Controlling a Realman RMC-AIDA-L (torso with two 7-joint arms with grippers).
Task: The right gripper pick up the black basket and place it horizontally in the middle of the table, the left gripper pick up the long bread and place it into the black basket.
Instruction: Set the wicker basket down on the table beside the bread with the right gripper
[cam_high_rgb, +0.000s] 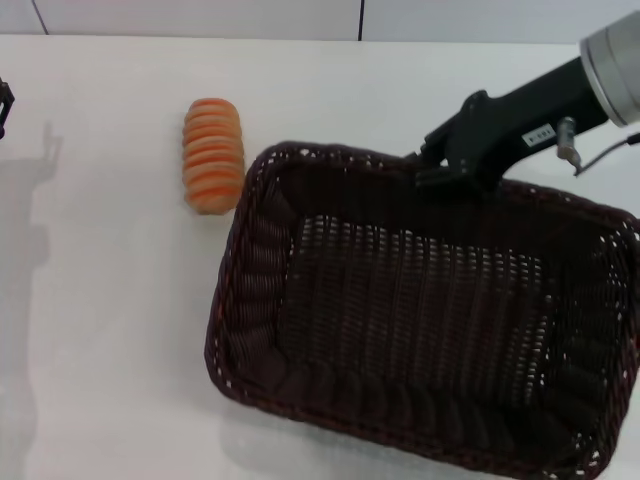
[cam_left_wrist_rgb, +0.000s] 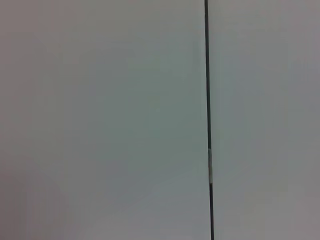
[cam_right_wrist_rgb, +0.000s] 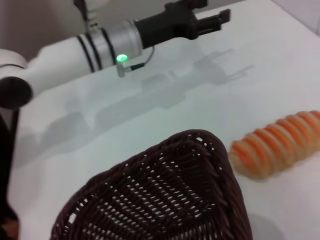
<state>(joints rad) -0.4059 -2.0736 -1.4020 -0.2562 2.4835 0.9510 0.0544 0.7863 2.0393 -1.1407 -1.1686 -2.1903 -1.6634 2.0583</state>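
White table (cam_high_rgb: 110, 330) fills the scene. At its far left edge the left gripper (cam_right_wrist_rgb: 212, 21) hovers above the surface, holding nothing, its fingers wide apart. Rightward lies the long bread (cam_high_rgb: 212, 155), just beside the black basket (cam_high_rgb: 420, 310). At the basket's far rim, the right gripper (cam_high_rgb: 440, 165) is clenched on the braided edge.

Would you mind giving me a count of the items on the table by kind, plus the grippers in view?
Black basket: 1
Long bread: 1
Grippers: 2, the right gripper at the basket's far rim, the left gripper hovering off at the table's left side
Total: 4
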